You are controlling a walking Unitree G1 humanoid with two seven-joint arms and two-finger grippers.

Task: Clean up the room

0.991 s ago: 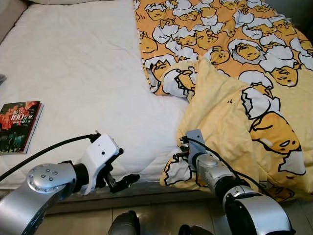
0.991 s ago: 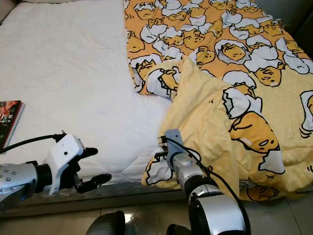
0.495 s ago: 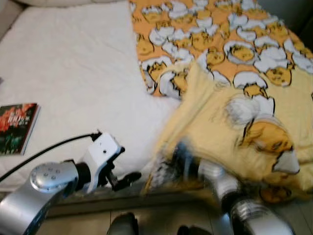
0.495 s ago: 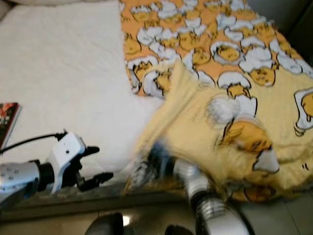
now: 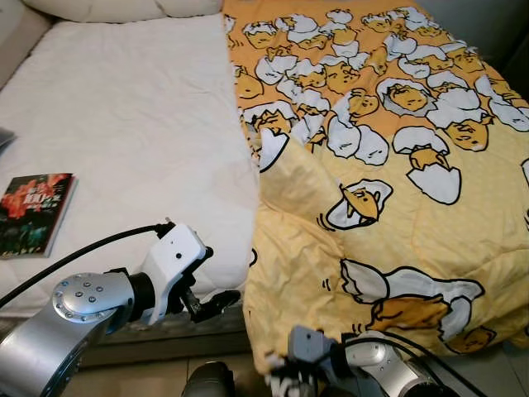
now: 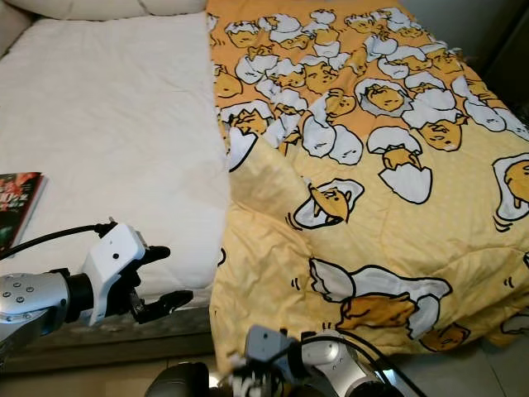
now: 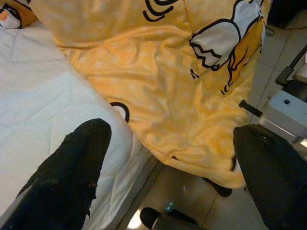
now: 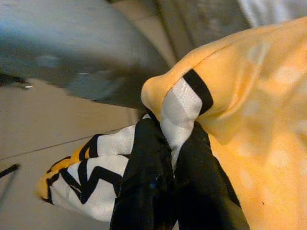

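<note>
The right claw has its two black fingers pressed together on a fold of the yellow quilt with the cartoon egg pattern, right at its corner, low in front of the bed's foot edge above the tiled floor. From this corner the quilt spreads up over the right half of the bed, mostly flat, with one small flap turned back near its inner edge.

The left claw is apart, holding nothing. It hovers at the foot edge of the white quilted mattress, just beside the hanging border of the quilt.

Further out, the left half of the mattress lies uncovered, and a red and dark paperback book rests near its left edge. A white pillow is at the head end.

I judge the tidying is partly done: the quilt is drawn down straight on one side, but the other half of the bed waits to be covered, and the book is not put away.
</note>
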